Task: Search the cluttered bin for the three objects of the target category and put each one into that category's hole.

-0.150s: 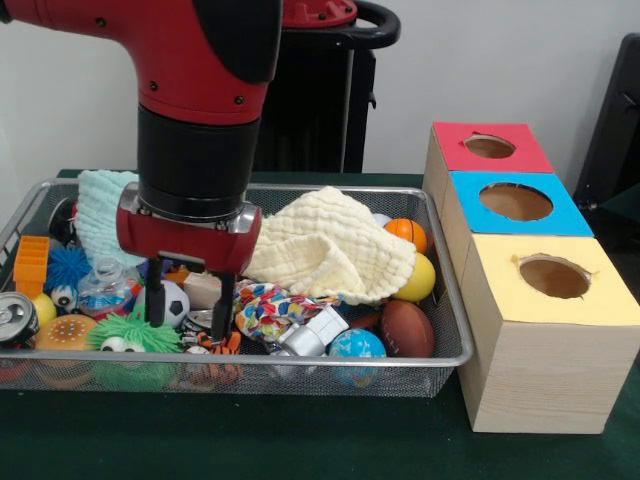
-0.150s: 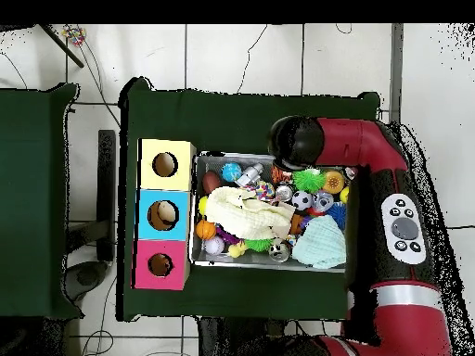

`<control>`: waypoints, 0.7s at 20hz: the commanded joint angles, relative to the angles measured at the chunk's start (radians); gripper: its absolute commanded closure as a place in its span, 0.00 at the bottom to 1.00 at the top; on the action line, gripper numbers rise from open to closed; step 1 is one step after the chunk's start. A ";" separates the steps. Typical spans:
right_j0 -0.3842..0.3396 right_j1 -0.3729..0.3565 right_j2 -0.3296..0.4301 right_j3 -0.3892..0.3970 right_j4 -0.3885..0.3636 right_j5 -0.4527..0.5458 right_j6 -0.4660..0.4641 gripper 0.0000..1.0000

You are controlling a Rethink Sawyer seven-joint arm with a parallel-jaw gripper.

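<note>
In the front view, down in the left half of the wire bin (image 1: 440, 330), the gripper (image 1: 188, 300) hangs with its two fingers apart, straddling the clutter right by a little soccer ball (image 1: 176, 300) and a green fuzzy toy (image 1: 130, 335), so I'd say it's at the reach-and-pick stage and not holding anything yet. The target category isn't spelled out, but balls look likely: an orange basketball (image 1: 407, 232), a yellow ball (image 1: 418, 277) and a brown football (image 1: 406, 327) sit over on the right side. A big yellow cloth (image 1: 325, 245) covers the middle and could be hiding stuff. Next move probably needs a clean close on one item, then a straight lift over the rim. From the overhead view, the arm (image 2: 371, 148) covers one end of the bin, and the three boxes with holes, yellow (image 2: 165, 164), blue (image 2: 163, 215) and red (image 2: 160, 265), sit touching the opposite end, so there's open room above the cloth to carry across.
</note>
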 commanded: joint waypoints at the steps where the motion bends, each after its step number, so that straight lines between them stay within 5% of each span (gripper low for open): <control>1: -0.034 0.000 0.054 0.104 0.010 0.052 -0.139 0.00; 14: -0.031 -0.025 0.062 0.099 0.033 0.120 -0.142 0.00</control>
